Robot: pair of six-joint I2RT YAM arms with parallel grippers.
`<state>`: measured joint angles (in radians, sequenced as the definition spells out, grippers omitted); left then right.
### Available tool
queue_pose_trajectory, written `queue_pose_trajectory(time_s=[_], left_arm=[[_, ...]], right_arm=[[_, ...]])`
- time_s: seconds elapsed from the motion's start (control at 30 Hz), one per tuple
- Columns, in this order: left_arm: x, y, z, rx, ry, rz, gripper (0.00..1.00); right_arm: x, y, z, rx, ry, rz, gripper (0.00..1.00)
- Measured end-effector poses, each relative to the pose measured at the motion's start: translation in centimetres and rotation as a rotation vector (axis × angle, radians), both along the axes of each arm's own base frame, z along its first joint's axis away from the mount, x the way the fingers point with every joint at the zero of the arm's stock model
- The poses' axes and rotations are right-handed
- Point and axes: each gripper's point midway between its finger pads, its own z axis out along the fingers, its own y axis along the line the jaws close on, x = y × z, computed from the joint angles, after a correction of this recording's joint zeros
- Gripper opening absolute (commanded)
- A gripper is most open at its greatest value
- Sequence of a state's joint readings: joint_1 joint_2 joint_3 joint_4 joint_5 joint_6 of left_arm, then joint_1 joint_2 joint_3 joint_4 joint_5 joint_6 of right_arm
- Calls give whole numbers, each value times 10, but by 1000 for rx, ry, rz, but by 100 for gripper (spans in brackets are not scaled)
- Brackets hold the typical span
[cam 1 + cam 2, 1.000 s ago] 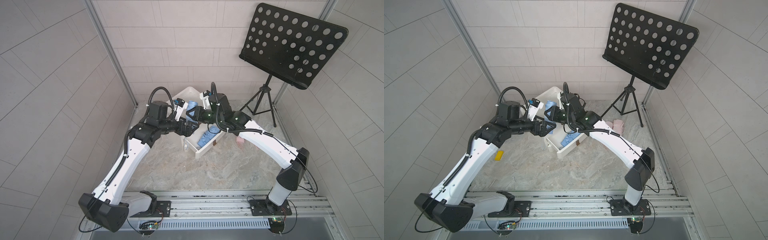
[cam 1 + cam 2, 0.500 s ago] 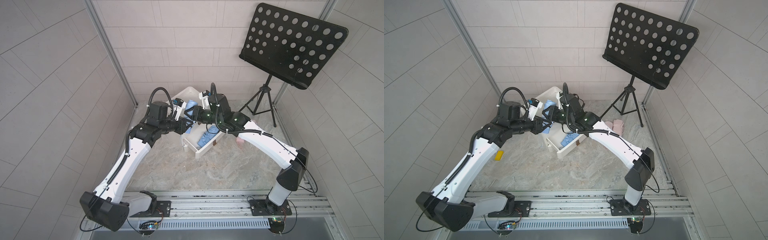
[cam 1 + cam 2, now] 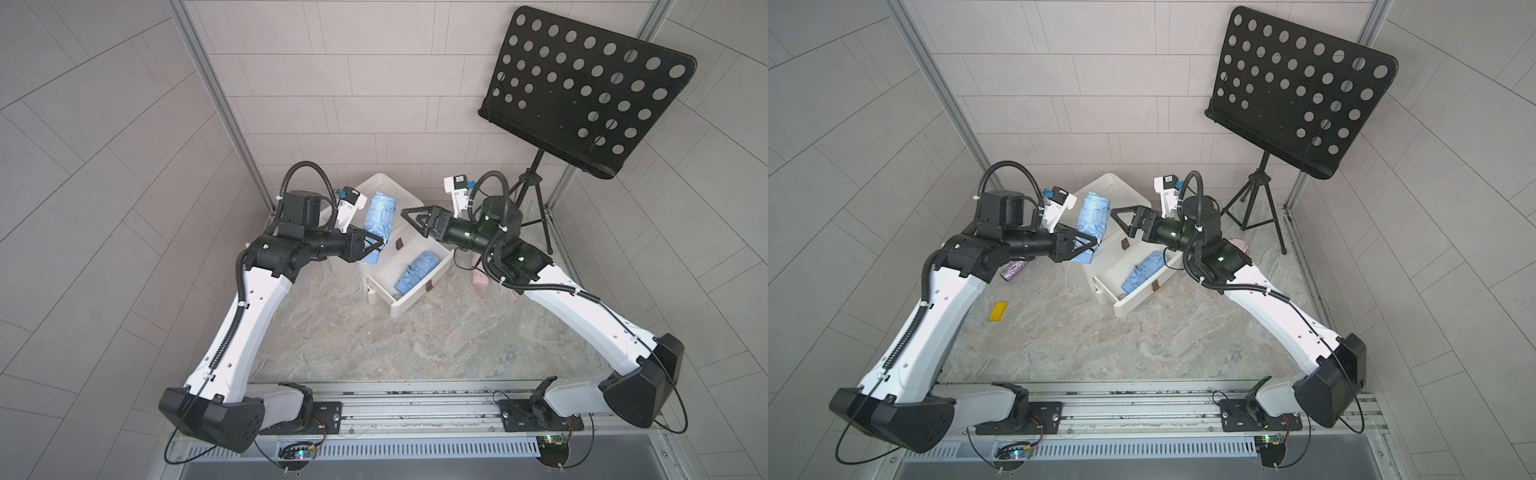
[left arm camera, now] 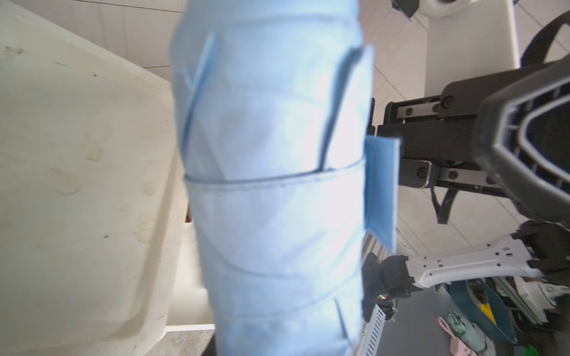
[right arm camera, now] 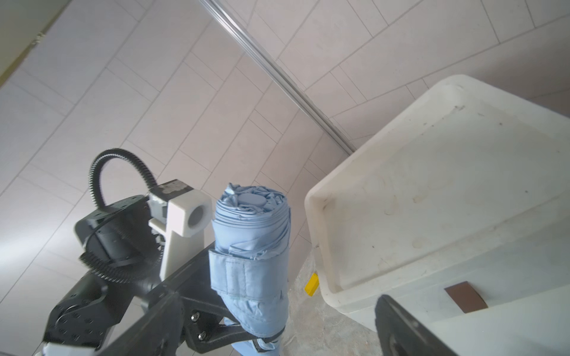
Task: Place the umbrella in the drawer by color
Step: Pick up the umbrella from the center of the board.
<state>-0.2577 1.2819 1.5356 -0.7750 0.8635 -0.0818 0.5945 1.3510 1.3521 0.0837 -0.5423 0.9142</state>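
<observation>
**Left claw** [image 3: 376, 245]: clamped on the lower part of the light-blue umbrella [image 3: 380, 216], with the jaws pressed against the fabric from both sides.

**Light-blue umbrella**: folded and bound by its strap. It is held roughly upright and clear of the table [image 3: 415, 340], and most of its length stands above the left claw. A thin cord loop [image 3: 356, 282] hangs below the left claw. In the left wrist view the fabric [image 4: 271, 185] fills the middle of the frame.

**Right claw** [image 3: 413, 222]: jaws spread apart, with nothing held between them. It is set just beside the held umbrella, on the side away from the left claw, and is not seen to touch it.

**White drawer unit** [image 3: 384, 185]: stands behind and beneath both claws.

**Drawer** [image 3: 415, 297]: pulled out of the unit, below the right claw. A second blue umbrella [image 3: 415, 272] lies inside it.

**Pink folded item** [image 3: 480, 280]: lies on the table beyond the right claw and is partly hidden by the right arm.

**Yellow block** [image 3: 998, 311] and **glittery item** [image 3: 1013, 270]: lie on the table to the left of the left claw, near the left arm.

**Black music stand** [image 3: 582, 91]: stands well beyond the right claw, by the rear wall.
</observation>
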Motion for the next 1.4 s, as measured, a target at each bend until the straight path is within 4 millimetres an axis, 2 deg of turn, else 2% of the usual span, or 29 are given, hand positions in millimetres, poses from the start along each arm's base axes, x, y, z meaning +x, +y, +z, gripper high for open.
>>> queue_pose_trajectory(time_s=[0.07, 0.17, 0.47, 0.57, 0.73, 0.83, 0.87, 0.97, 1.13, 1.23, 1.33, 1.4], left_arm=[[-9, -5, 8, -29, 17, -53, 16], [-22, -13, 19, -80, 47, -133, 16], [-48, -22, 34, -188, 118, -267, 16], [-52, -23, 37, -206, 132, -285, 16], [-53, -24, 39, -229, 164, -295, 16], [-52, -25, 40, -242, 177, -303, 18], [-52, -25, 40, -245, 179, -306, 20], [-53, -25, 41, -253, 183, -312, 41], [-53, -25, 44, -259, 163, -323, 87], [-50, -22, 43, -248, 149, -306, 97], [-40, -14, 41, -225, 133, -252, 98], [-30, -4, 37, -196, 125, -187, 99]], right_arm=[[-14, 2, 8, 26, -41, 55, 100], [-27, 11, 10, 55, -72, 130, 98], [-41, 38, 2, 66, -77, 248, 93], [-42, 48, -1, 71, -71, 272, 85], [-43, 53, 5, 101, -85, 295, 59], [-46, 54, 12, 121, -102, 305, 49], [-47, 54, 13, 125, -105, 307, 47], [-47, 54, 15, 134, -107, 308, 43], [-43, 54, 13, 134, -87, 289, 38], [-38, 53, 9, 128, -71, 261, 36], [-31, 46, 4, 116, -47, 211, 36], [-24, 34, 0, 104, -24, 151, 35]])
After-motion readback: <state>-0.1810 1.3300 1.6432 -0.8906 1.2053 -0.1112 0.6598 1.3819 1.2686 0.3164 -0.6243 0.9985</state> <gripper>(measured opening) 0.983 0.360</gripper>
